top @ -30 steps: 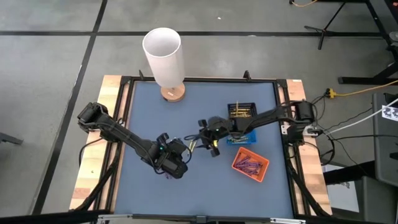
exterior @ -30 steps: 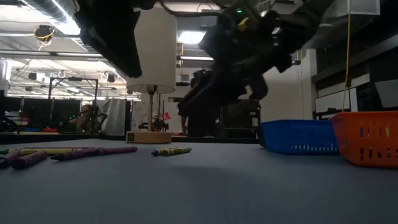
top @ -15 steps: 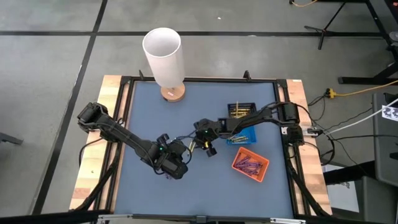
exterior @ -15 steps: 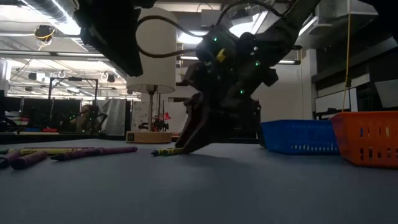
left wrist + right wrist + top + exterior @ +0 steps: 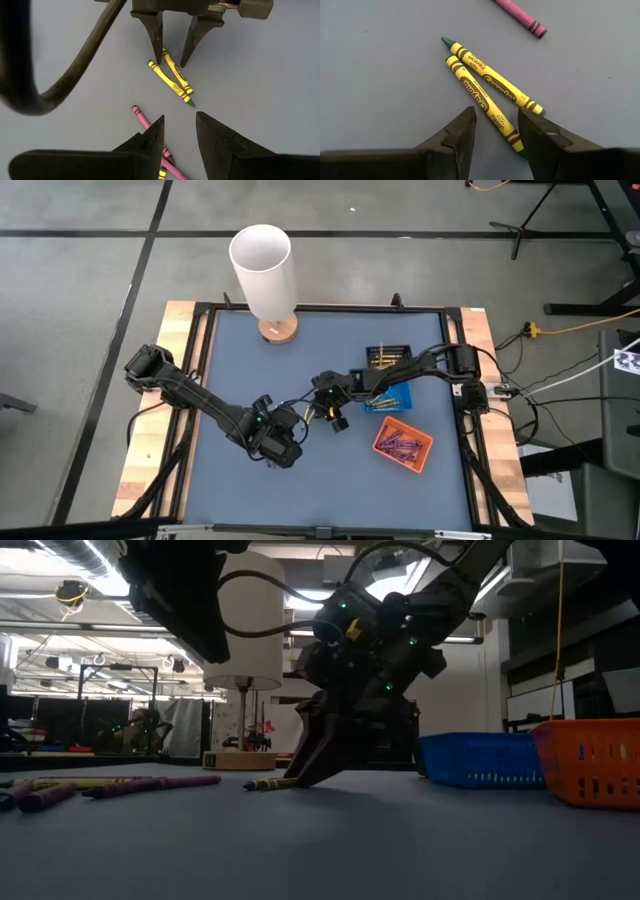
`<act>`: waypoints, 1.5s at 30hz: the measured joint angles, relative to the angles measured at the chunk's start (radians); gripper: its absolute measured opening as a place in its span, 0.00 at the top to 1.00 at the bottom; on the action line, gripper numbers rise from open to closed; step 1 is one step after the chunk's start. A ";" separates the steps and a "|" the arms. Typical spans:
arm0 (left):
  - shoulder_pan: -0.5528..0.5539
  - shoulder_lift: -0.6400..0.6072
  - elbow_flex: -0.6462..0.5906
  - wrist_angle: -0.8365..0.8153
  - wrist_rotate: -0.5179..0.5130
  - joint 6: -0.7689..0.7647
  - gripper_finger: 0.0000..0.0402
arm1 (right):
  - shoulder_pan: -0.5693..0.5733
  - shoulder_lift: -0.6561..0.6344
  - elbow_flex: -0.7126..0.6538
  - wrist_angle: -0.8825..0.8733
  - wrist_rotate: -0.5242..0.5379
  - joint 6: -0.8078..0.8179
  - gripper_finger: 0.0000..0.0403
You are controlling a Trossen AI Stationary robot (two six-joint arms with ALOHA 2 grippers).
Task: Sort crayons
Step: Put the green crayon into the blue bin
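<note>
Right claw (image 5: 171,47) is down at the blue-grey bench (image 5: 240,350), fingers spread astride two yellow wax crayons (image 5: 487,97) lying side by side, not clamped. Left claw (image 5: 179,131) hovers just beside, parted and empty. One magenta crayon (image 5: 141,116) lies near; perhaps more, partly hidden behind its fingers.

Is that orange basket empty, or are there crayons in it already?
Not empty. From above, the orange basket holds a cluster of purple-magenta crayons; how many cannot be told.
</note>
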 joint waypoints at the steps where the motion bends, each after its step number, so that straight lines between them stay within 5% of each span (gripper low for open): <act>1: 0.000 0.000 0.000 0.000 0.000 0.000 0.76 | 0.000 0.000 0.000 -0.001 0.000 0.000 0.62; 8: 0.000 0.000 0.000 0.000 0.000 0.000 0.76 | 0.000 0.001 -0.002 -0.003 0.000 0.000 0.65; 22: 0.000 0.000 0.000 -0.001 0.001 0.008 0.76 | 0.002 0.001 -0.004 -0.011 -0.003 -0.002 0.96; 31: 0.000 0.000 0.000 -0.002 0.005 0.008 0.76 | 0.002 -0.043 -0.008 -0.069 0.005 0.026 0.92; 45: 0.000 0.000 0.000 0.000 0.003 0.008 0.76 | 0.002 -0.360 -0.007 -0.466 0.005 0.114 0.94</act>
